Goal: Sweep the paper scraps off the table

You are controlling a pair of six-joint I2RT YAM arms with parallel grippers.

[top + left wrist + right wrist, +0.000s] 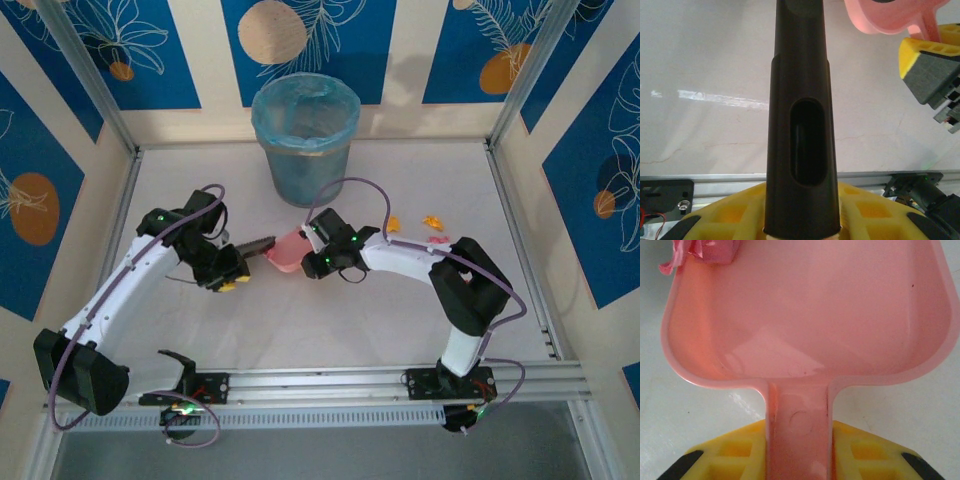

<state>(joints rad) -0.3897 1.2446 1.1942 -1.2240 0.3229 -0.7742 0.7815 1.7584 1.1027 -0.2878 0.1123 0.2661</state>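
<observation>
Two tools opposed: left jaws clamp dark tapered brush handle (800,70), right jaws clamp flat pink plastic dustpan (810,305), lip facing brush, likely to catch crumpled pink paper scrap (705,249).

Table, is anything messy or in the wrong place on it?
Yes. Small orange and pink paper scraps lie loose on the table, right of the pink dustpan, outside the bin. Another pink scrap sits at the dustpan's far corner.

You cannot see the far end of the dark handle (800,125); the top edge cuts it. The dustpan (810,315) loses its front lip likewise, and the pink scrap (710,250) at its corner is half cropped.
</observation>
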